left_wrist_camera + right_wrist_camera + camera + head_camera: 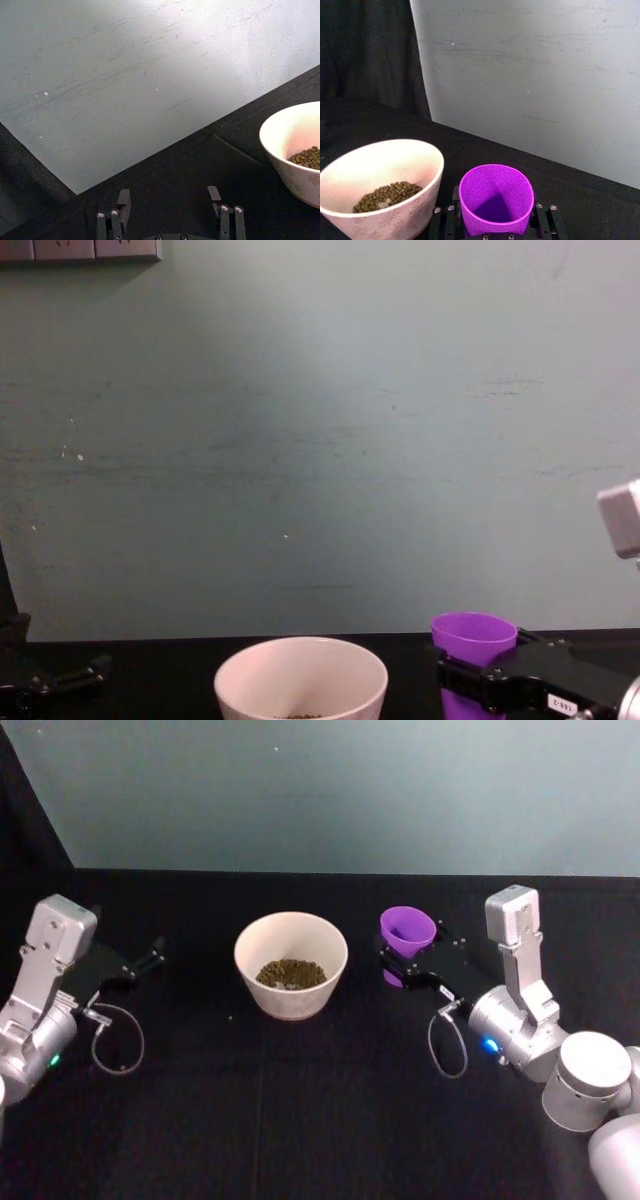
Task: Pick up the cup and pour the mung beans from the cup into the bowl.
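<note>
Bowl (291, 965) mid-table, off-white, upright on the black table (300, 1120). Purple cup (407, 932) just right of it, upright, clamped in the right gripper (405, 965). Mung beans (291, 974) piled in the bowl's bottom. Left gripper (150, 958) left of the bowl, fingers spread, empty.

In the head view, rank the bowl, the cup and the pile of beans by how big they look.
1. Bowl, clearly widest.
2. and 3. Cup and pile of beans: too close to rank. The pile spreads about as wide as the cup's mouth; the right hand hides the cup's lower part.
</note>
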